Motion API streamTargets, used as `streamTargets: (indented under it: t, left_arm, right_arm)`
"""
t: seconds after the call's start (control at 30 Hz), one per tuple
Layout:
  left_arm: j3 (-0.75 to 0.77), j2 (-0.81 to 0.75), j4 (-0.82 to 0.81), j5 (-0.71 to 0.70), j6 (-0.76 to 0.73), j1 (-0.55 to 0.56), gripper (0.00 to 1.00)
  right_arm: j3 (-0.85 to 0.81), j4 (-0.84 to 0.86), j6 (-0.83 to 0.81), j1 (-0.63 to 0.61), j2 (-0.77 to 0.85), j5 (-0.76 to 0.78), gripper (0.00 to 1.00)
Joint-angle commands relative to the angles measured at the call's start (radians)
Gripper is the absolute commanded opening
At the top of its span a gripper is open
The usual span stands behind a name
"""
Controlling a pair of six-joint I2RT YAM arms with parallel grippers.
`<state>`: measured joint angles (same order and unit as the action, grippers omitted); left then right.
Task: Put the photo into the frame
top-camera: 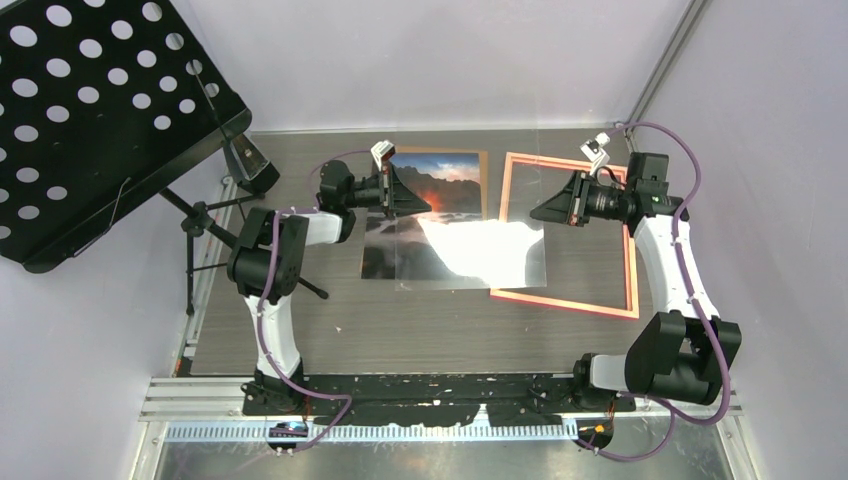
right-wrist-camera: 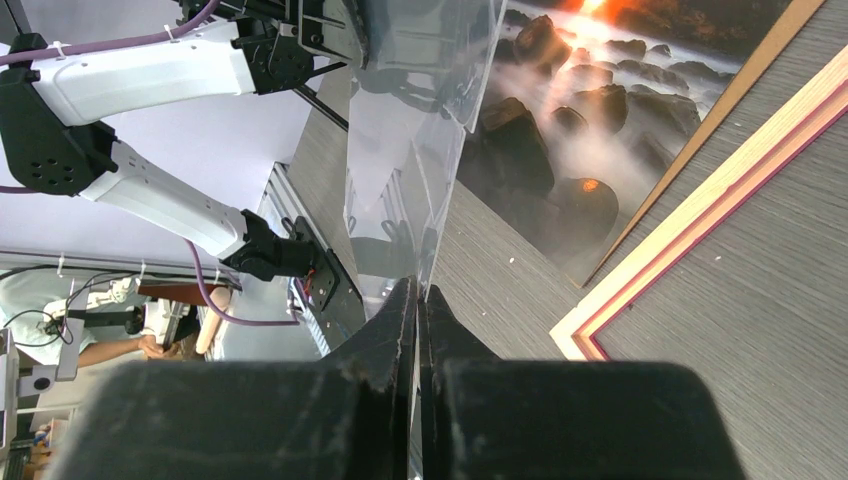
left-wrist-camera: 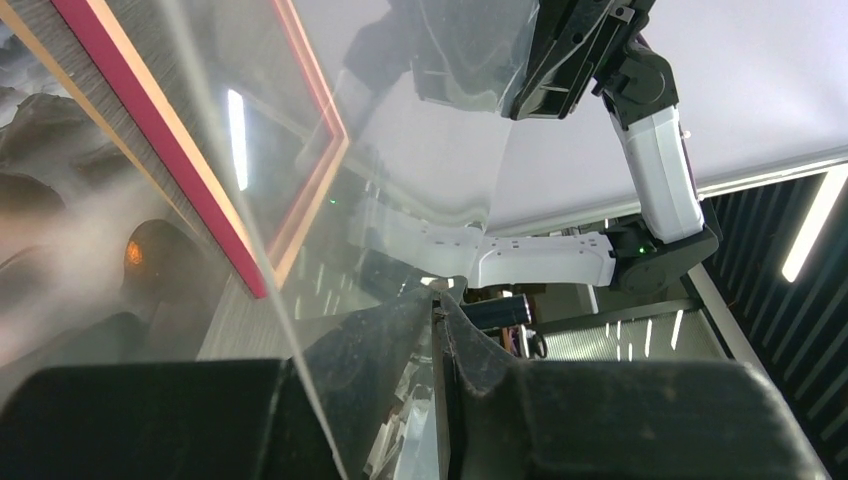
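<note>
Two arms reach in over the middle of the table (top-camera: 400, 335), a clear sheet (top-camera: 480, 250) spanning between them. The right pincer (top-camera: 538, 210) is closed tight on the sheet's right edge, which runs down between its fingers in the right wrist view. The left pincer (top-camera: 420, 200) sits at the sheet's left edge with only a thin slit between its fingers; I cannot tell whether they clamp the sheet. The photo (top-camera: 445, 175) lies face up on a brown board (top-camera: 484, 190) at the back centre of the table, its near part under the sheet. The frame (top-camera: 632, 275) lies flat just right of the board, bare table showing through its opening; from above, the sheet covers its left side. One black music stand (top-camera: 90, 110) stands far left.
</note>
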<state>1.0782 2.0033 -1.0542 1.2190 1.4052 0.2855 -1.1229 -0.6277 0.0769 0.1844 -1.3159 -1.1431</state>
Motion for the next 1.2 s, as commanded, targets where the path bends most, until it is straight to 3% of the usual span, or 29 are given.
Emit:
streamTargets:
  t: [0.0, 0.13, 0.23, 0.4, 0.6, 0.73, 0.97, 1.17]
  left_arm:
    - [0.008, -0.043, -0.009, 0.020, -0.026, -0.009, 0.17]
    - [0.008, -0.045, 0.007, 0.017, -0.037, -0.009, 0.12]
    - [0.008, -0.047, 0.023, 0.015, -0.050, -0.009, 0.00]
    - [0.004, -0.053, 0.038, 0.005, -0.053, -0.009, 0.00]
    - [-0.019, -0.094, 0.074, -0.022, -0.071, -0.008, 0.00]
    - [-0.034, -0.119, 0.098, -0.045, -0.068, -0.004, 0.00]
    - [-0.028, -0.113, 0.123, -0.047, -0.066, 0.015, 0.00]
    - [-0.029, -0.098, 0.139, -0.054, -0.081, 0.028, 0.00]
  right_arm:
    - [-0.018, -0.014, -0.040, 0.015, 0.006, -0.032, 0.05]
    - [-0.016, -0.016, -0.041, 0.016, 0.005, -0.036, 0.05]
    - [-0.013, -0.015, -0.043, 0.017, 0.006, -0.041, 0.06]
    - [-0.011, -0.015, -0.055, 0.016, 0.011, -0.045, 0.09]
    - [-0.005, -0.015, -0.061, 0.018, 0.008, -0.018, 0.48]
    - [0.001, -0.015, -0.062, 0.023, -0.005, 0.008, 0.69]
    - [0.021, -0.023, -0.083, 0.082, -0.016, 0.031, 0.85]
    - [0.011, -0.085, -0.153, 0.148, 0.001, 0.027, 0.92]
